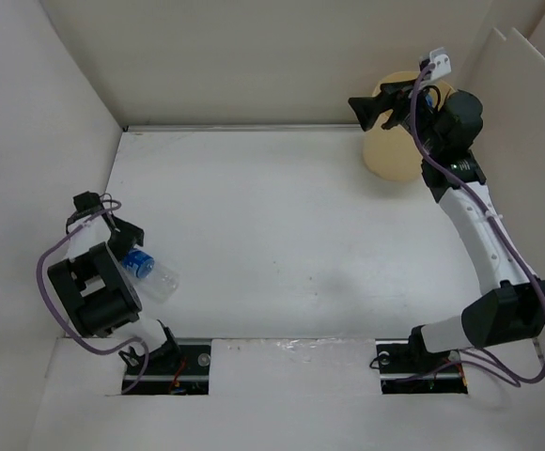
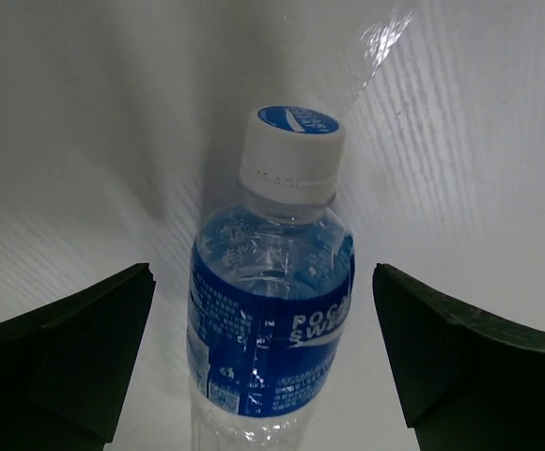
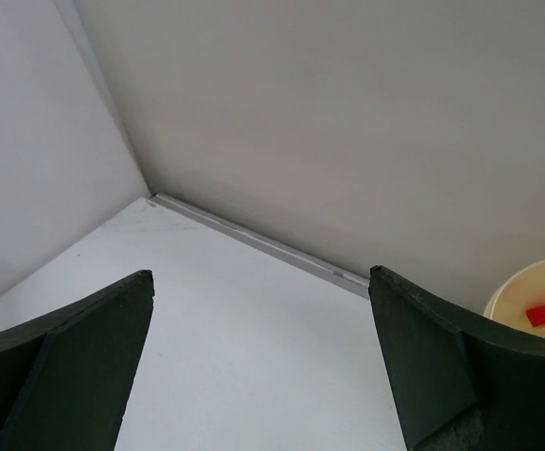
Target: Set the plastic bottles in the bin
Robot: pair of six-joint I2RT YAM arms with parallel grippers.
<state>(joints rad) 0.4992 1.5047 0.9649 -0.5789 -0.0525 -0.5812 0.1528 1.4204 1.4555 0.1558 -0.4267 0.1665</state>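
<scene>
One clear plastic bottle [image 1: 150, 271] with a blue label lies on the table at the left. In the left wrist view the bottle [image 2: 272, 310], with its white cap [image 2: 289, 155] pointing away, lies between the fingers of my left gripper [image 2: 263, 282]. That gripper [image 1: 130, 246] is open, with a gap on each side of the bottle. My right gripper [image 1: 366, 108] is open and empty, raised beside the pale yellow bin [image 1: 395, 150] at the back right. In the right wrist view a red cap [image 3: 543, 315] shows inside the bin [image 3: 526, 287], to the right of my right gripper [image 3: 258, 277]. The other bottles are hidden.
White walls enclose the table on the left, back and right. The back wall's base strip [image 3: 254, 240] runs behind the bin. The arm bases [image 1: 164, 362] stand at the near edge.
</scene>
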